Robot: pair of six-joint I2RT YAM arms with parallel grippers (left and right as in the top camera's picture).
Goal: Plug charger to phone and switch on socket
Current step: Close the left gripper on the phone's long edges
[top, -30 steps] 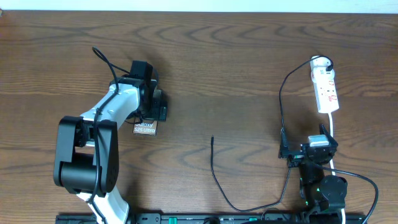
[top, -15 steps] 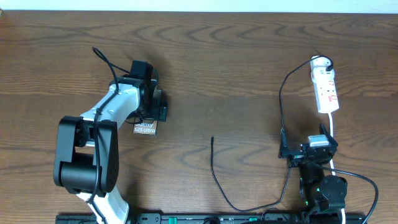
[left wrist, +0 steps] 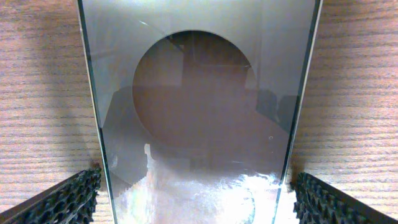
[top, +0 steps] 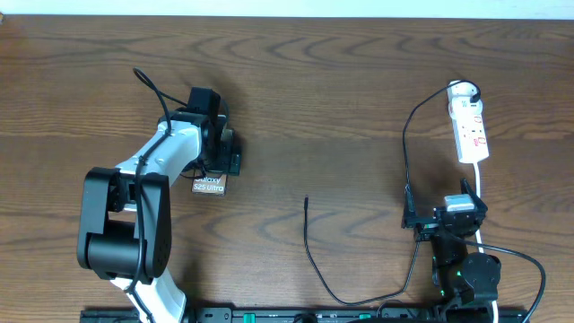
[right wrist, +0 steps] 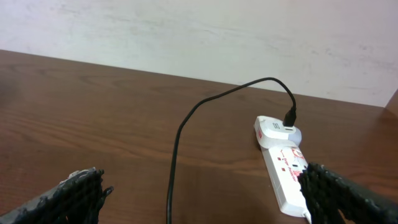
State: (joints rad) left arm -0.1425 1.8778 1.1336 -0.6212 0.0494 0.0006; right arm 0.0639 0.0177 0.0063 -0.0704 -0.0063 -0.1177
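Note:
The phone (top: 209,184) lies flat on the table at the left, its white-lettered end showing beneath my left gripper (top: 213,166). In the left wrist view the glossy phone (left wrist: 199,93) fills the space between the fingers (left wrist: 68,199), which stand open on either side of its long edges. The white socket (top: 470,126) lies at the far right. The charger cable (top: 405,152) runs from the socket's rounded end, loops toward the front edge and ends in a free plug tip (top: 306,201) mid-table. My right gripper (top: 444,205) is open just short of the socket (right wrist: 283,171), with the cable (right wrist: 177,149) between its fingers' span.
The socket's white cord (top: 482,184) runs down past the right arm. A black cable (top: 148,85) arches off the left arm. A pale wall (right wrist: 186,31) rises behind the table's far edge.

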